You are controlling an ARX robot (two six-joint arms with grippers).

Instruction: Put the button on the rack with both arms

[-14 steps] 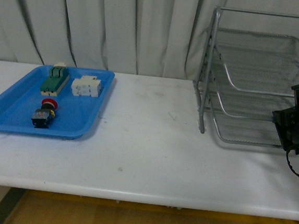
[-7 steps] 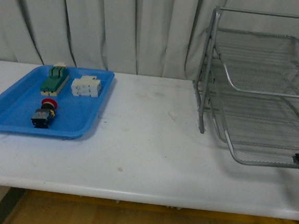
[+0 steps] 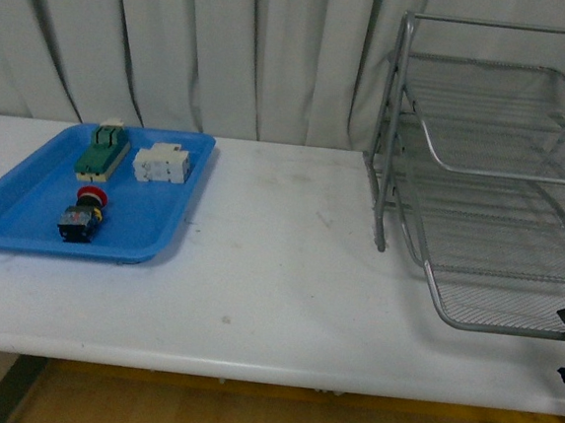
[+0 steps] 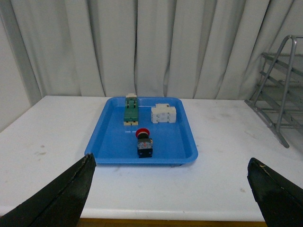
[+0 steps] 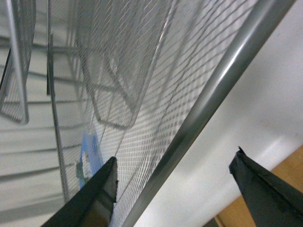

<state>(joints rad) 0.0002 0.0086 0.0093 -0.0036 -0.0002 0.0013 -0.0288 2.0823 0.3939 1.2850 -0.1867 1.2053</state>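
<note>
While the small push-button switch with red mushroom cap, yellow ring and black-blue body (image 3: 83, 213) lies untouched in the flat blue plastic tray (image 3: 23, 238) at the left end of the white bench (image 3: 276, 280), neither arm holds anything.

Left arm's fingers (image 4: 61, 198): spread wide, nothing between them, hovering short of the tray, roughly lined up on the button.

Right arm's fingers (image 5: 94, 198): parted, one either side of the front rim bar of the middle tier (image 3: 498, 290) of the large silver three-tier wire-mesh rack (image 3: 396, 132). Not clamped on it. Cannot tell whether they touch the bar. That tier juts forward past the other two, its mesh floor exposed.

Risks, my reading:
- Button rests on its side on slick plastic. A pinch on the rounded cap rather than the boxy body would likely squirt it out or roll it.
- Tray and rack stand well apart, so a weak hold has a long carry in which to fail.
- The tier slides. With the right fingers slack, a nudge during placing could shove it back in.
- Uneven mesh may tip the button over.

Orientation: long axis runs front-to-back on the bench, cap end toward the pale curtain (image 3: 227, 48), body end toward the robot. The green-and-cream block (image 3: 104, 151) and white blocks (image 3: 162, 162) sit in the same tray nearer the curtain, apart from the button.
</note>
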